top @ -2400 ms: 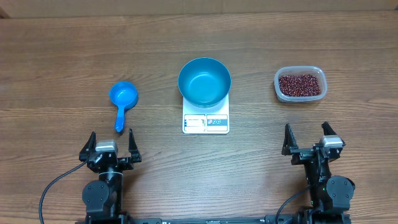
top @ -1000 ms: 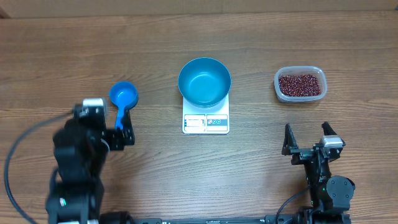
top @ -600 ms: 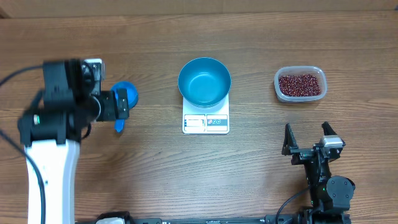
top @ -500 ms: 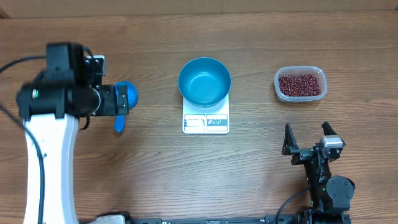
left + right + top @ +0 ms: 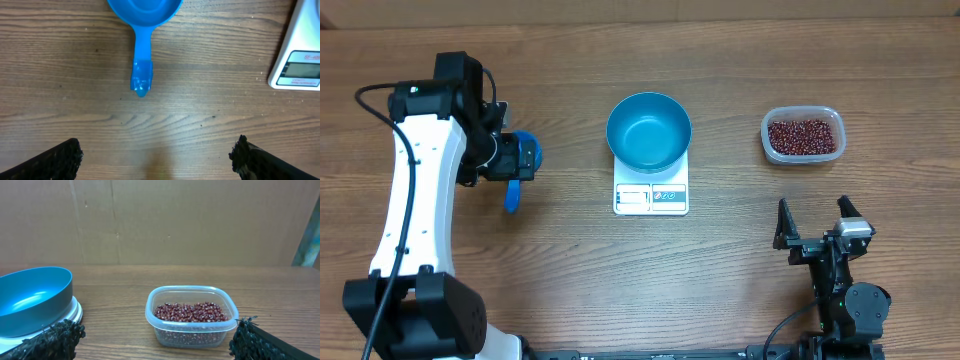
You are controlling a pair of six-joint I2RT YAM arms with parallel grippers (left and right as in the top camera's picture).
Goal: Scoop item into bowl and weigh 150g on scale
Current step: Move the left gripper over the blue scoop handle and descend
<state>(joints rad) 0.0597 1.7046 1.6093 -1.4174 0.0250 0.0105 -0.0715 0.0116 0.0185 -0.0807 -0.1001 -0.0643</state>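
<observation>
The item, dark red-brown beans [image 5: 803, 136], fills a clear plastic tub [image 5: 190, 330] at the right rear. The teal bowl [image 5: 649, 131] stands on the white scale [image 5: 651, 197], and its inside shows nothing in it. A blue scoop [image 5: 142, 45] lies left of the scale with its handle [image 5: 511, 197] pointing to the front. My left gripper [image 5: 500, 160] hangs open above the scoop, hiding part of its cup from overhead. The wrist view shows only bare wood between its fingertips [image 5: 62, 160]. My right gripper [image 5: 812, 215] rests open at the front right, facing the tub [image 5: 155, 342].
The scale's display edge [image 5: 300, 70] shows at the right of the left wrist view. A brown cardboard wall [image 5: 160, 220] rises behind the table. Bare wood lies between the scoop, the scale and the tub.
My left arm has risen from its place at the front left and swung out over the scoop, jaws still open. The right arm, bowl, scale and tub have not moved.
</observation>
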